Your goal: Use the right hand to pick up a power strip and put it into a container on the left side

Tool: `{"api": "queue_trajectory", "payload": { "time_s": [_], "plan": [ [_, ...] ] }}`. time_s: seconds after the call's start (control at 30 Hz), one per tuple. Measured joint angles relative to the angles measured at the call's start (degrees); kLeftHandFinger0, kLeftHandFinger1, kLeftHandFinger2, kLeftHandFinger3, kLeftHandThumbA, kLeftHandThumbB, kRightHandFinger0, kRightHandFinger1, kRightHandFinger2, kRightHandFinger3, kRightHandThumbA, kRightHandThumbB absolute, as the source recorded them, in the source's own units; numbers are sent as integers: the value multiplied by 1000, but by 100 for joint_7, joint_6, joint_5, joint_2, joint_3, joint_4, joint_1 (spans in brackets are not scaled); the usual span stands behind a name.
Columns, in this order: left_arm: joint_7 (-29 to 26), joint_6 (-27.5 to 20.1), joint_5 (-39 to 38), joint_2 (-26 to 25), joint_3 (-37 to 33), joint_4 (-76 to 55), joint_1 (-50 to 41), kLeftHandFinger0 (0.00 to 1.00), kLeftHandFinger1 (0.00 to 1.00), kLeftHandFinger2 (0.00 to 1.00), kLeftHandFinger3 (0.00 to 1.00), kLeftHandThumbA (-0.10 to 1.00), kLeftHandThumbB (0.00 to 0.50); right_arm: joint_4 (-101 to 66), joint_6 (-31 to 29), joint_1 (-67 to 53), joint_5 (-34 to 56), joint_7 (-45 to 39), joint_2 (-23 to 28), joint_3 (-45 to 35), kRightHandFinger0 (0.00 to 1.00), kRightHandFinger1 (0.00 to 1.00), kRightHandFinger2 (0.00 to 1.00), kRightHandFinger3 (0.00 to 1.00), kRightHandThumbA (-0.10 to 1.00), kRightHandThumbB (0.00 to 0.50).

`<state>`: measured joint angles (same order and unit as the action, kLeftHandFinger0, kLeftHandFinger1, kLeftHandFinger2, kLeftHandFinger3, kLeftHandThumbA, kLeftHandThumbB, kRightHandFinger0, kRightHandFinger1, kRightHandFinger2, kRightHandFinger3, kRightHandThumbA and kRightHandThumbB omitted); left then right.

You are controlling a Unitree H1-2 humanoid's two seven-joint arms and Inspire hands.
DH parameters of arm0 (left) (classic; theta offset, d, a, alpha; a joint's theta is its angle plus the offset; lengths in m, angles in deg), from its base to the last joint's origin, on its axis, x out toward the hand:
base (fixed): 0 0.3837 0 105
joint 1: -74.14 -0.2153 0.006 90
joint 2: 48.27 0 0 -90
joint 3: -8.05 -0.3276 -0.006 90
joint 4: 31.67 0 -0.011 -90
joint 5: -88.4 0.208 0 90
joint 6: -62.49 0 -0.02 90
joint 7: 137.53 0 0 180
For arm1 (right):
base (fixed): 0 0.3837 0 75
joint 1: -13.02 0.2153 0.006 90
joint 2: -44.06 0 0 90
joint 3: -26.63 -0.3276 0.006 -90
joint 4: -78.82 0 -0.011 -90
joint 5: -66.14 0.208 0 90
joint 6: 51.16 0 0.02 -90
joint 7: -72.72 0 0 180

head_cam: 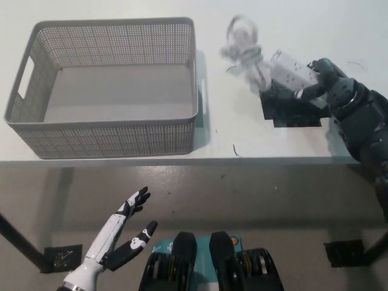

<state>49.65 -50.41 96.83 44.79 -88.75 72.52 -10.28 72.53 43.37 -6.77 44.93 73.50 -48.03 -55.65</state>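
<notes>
The right hand (330,88) has its fingers closed on the power strip (290,66), raised over the bench (242,130) at two o'clock; its cord (245,51) dangles, so the carry toward the basket (106,130) at ten o'clock needs care. Left hand (118,233) rests low, fingers spread.

From my station the table (121,12) reads bright and evenly lit, near washed-out white at the top. The basket (109,136) throws a soft shadow along its right side. Floor below is dimmer. The power strip (291,68) and its coiled cord (242,45) are smeared by motion blur; the basket mesh stays sharp.
</notes>
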Motion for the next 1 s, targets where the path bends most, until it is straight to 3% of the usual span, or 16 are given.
{"api": "queue_trajectory", "payload": {
  "time_s": [0.03, 0.07, 0.1, 0.17, 0.23, 0.27, 0.33, 0.43, 0.5, 0.57, 0.6, 0.7, 0.8, 0.9, 0.93, 1.0],
  "plan": [
    [0, 0, 0, 0, 0, 9, 0, 1000, 1000, 1000, 1000, 743, 138, 0, -5, -1, 85, 2, 0, -189, 0, 121, 548, 287, -100, 173],
    [0, 2, 0, 1, 0, 27, -2, 1000, 1000, 1000, 1000, 747, 136, 6, -8, -24, 238, -26, -5, -484, 0, 147, 566, 297, -100, 155],
    [0, 2, 0, 2, 0, 38, -2, 1000, 1000, 1000, 1000, 747, 135, 11, -9, -53, 353, -40, -24, -702, 0, 147, 567, 297, -100, 154],
    [0, 3, 0, 1, 2, 56, -1, 1000, 1000, 1000, 1000, 755, 132, 30, -7, -116, 571, -65, -62, -1109, 2, 291, 766, 236, -100, 134],
    [0, 3, 0, 1, 2, 76, -2, 1000, 1000, 1000, 1000, 760, 128, 61, -13, -163, 748, -108, -97, -1466, 11, 346, 800, 224, -100, 135],
    [0, 2, 0, 0, 3, 81, -2, 1000, 1000, 1000, 1000, 764, 127, 60, -19, -164, 797, -114, -106, -1532, 0, 329, 766, 143, -100, 131],
    [0, 1, 0, -7, 2, 115, 10, 1000, 1000, 1000, 1000, 769, 125, 62, -19, -140, 1050, -157, -116, -1940, 0, 355, 771, 139, -100, 130],
    [1, -1, 4, -41, 1, 131, 15, 1000, 1000, 1000, 1000, 788, 123, 62, -21, -35, 1268, -211, -168, -2164, 74, 435, 793, 396, -100, 151],
    [1, -1, 10, -61, 1, 130, 23, 1000, 1000, 1000, 1000, 789, 123, 60, -23, 69, 1330, -226, -209, -2187, 66, 409, 739, 447, -100, 142],
    [1, 0, 13, -73, 1, 130, 31, 1000, 1000, 1000, 1000, 783, 121, 57, -30, 162, 1359, -237, -243, -2180, 42, 366, 652, 277, -100, 150],
    [2, 0, 13, -79, 1, 129, 32, 1000, 1000, 1000, 1000, 781, 122, 54, -35, 238, 1373, -250, -269, -2163, 28, 361, 647, 262, -100, 134],
    [5, 1, 12, -86, 0, 130, 38, 1000, 1000, 1000, 1000, 780, 126, 47, -43, 440, 1398, -308, -354, -2122, 9, 359, 654, 198, -100, 169],
    [19, 1, 12, -87, -1, 130, 50, 1000, 1000, 1000, 1000, 782, 124, 19, -43, 639, 1438, -394, -450, -2121, 8, 410, 733, 340, -100, 169],
    [51, -1, 11, -90, -6, 131, 60, 1000, 1000, 1000, 1000, 783, 124, -15, -43, 831, 1493, -463, -561, -2107, 46, 434, 797, 747, -100, 182],
    [62, -1, 11, -94, -11, 132, 61, 1000, 1000, 1000, 1000, 783, 124, -27, -44, 893, 1518, -490, -605, -2103, 35, 399, 753, 787, -100, 185],
    [70, -1, 12, -97, -17, 131, 63, 1000, 1000, 1000, 1000, 782, 123, -41, -44, 1006, 1548, -522, -684, -2099, 13, 357, 675, 607, -100, 167]
  ]
}}
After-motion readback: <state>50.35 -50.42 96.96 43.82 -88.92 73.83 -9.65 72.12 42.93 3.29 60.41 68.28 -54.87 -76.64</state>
